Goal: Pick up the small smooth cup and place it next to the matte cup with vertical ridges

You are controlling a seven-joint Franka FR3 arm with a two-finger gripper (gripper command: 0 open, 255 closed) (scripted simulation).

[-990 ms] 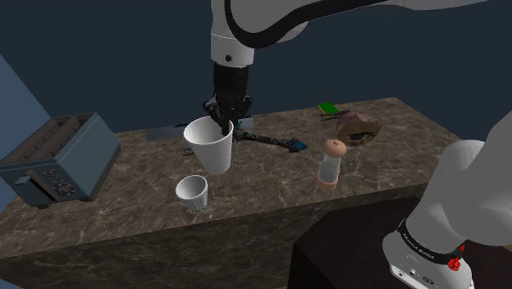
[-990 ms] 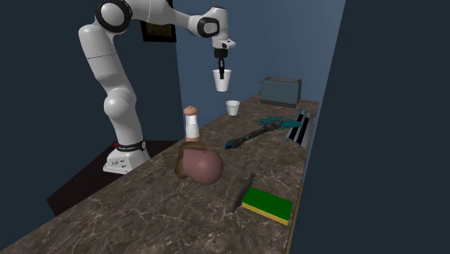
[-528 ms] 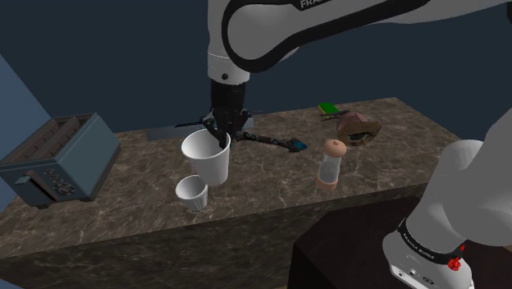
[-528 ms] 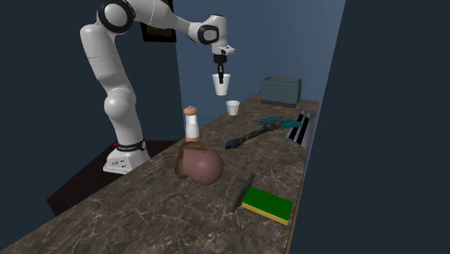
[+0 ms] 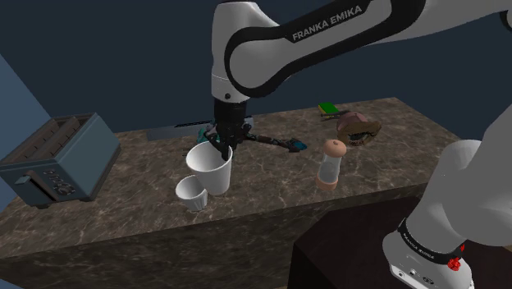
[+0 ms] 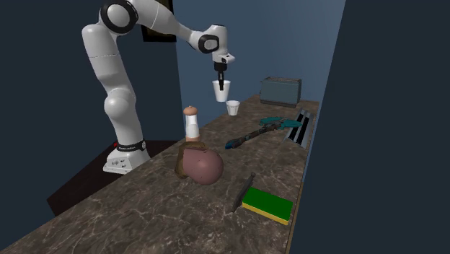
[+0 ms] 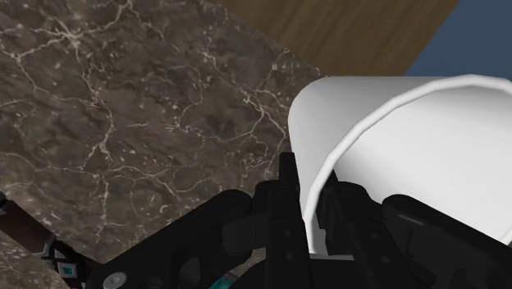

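My gripper is shut on the rim of a plain white smooth cup, one finger inside and one outside. The cup hangs upright just above the dark marble counter. A second, smaller-looking white cup stands on the counter right beside it, toward the shoulder view's left and front; the two overlap there. In the second exterior view the held cup hangs under the gripper, above the standing cup. In the wrist view the fingers clasp the cup's wall at the gripper.
A grey toaster stands at the counter's end. A tall shaker, a brown rounded object, a green sponge and a long tool with a dark brown handle lie toward the shoulder view's right. The counter's front edge runs close to the cups.
The gripper has come down with the white cup, closer to the counter and to the standing cup. The standing cup has not moved.
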